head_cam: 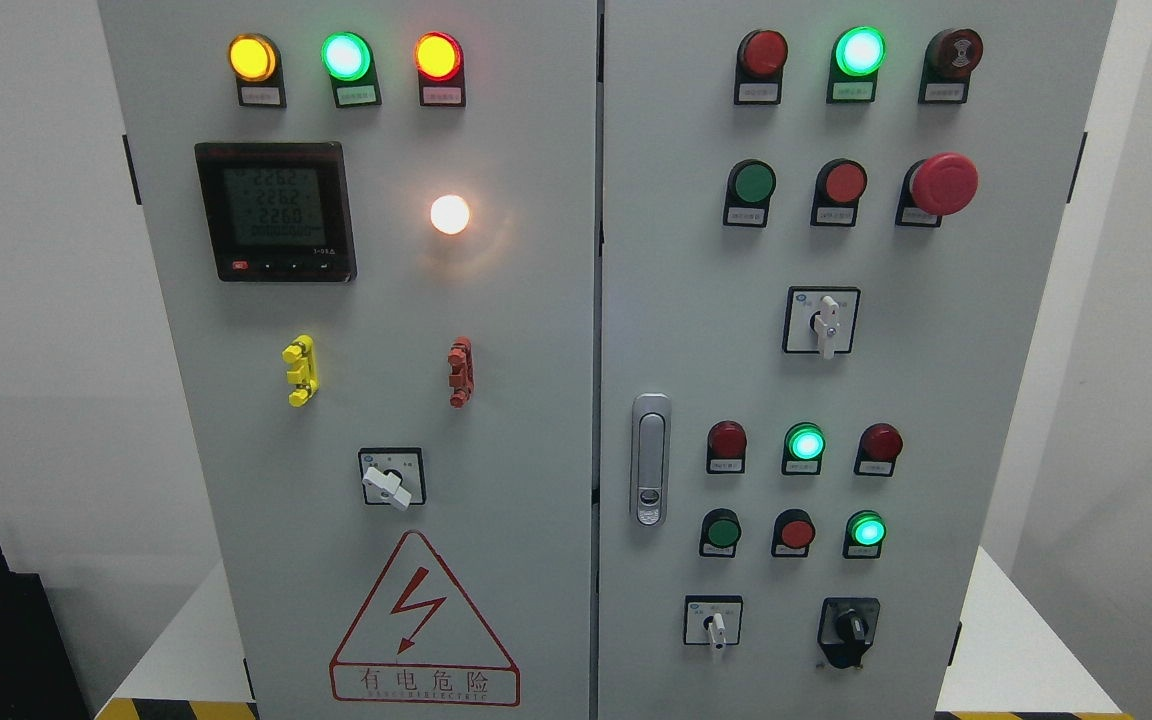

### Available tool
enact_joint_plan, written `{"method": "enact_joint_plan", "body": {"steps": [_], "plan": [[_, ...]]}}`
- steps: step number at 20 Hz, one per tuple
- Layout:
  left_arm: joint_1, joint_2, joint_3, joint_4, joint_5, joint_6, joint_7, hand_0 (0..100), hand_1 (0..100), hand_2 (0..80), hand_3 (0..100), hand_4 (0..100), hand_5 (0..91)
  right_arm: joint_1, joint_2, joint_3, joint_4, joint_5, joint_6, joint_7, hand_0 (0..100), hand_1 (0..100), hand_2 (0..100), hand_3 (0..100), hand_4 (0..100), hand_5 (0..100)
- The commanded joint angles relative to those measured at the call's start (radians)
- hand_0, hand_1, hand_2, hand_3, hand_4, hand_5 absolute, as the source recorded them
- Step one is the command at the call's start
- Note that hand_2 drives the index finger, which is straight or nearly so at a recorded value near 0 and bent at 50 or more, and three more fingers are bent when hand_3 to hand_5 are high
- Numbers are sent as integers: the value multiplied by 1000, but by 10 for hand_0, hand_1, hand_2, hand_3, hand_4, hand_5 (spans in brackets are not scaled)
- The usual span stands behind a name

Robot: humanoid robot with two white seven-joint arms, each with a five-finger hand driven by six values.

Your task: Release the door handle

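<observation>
White walls stand behind a grey electrical cabinet (496, 330) with two doors, and this cabinet fills almost the whole head view. The door handle (650, 459) is a silver recessed handle on the right door (996, 400), just beside the seam between the doors, a little below the middle height. Its long axis is vertical, and it lies flat in its housing, so the door looks closed.

No hand and no arm of the robot shows in the picture. For this reason I cannot say if the fingers are wide, narrow or holding something, and I cannot tell which hand is nearer to the handle. Nothing touches the handle, so I judge that the release is already done, or the hands are below the view.

Near the handle, at its right, are red and green buttons; two green lamps are lit. On the left door are a digital meter (275, 211) and a red warning triangle (423, 622).
</observation>
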Motion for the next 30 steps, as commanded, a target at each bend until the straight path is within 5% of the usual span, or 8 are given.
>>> {"method": "enact_joint_plan", "body": {"steps": [1,4,5,6,14,25,30], "plan": [[-31,0,-11,-8,0,-1,-1,120,389,0,0,0,0,-6,4,-1,-25,220,-30,-49,416,262,0,896,833,856],[-31,0,-11,-8,0,-1,-1,120,389,0,0,0,0,-59,18,4,-23,424,-18,-242,409,316,0,963,886,931],[-31,0,-11,-8,0,-1,-1,120,389,0,0,0,0,-67,24,4,-23,467,-9,-271,390,337,0,998,927,948],[-31,0,-11,-8,0,-1,-1,120,389,0,0,0,0,-69,26,4,-23,478,-1,-274,380,348,0,1000,1000,969],[-31,0,-11,-9,0,-1,-1,120,389,0,0,0,0,-69,26,4,-31,544,1,-316,387,344,0,1000,1000,978],[-31,0,-11,-8,0,-1,-1,120,389,0,0,0,0,-87,29,22,-31,653,4,-311,391,369,0,1000,1000,975],[-31,0,-11,-9,0,-1,-1,120,389,0,0,0,0,-139,53,85,-17,784,218,-327,355,394,0,1000,1000,976]]}}
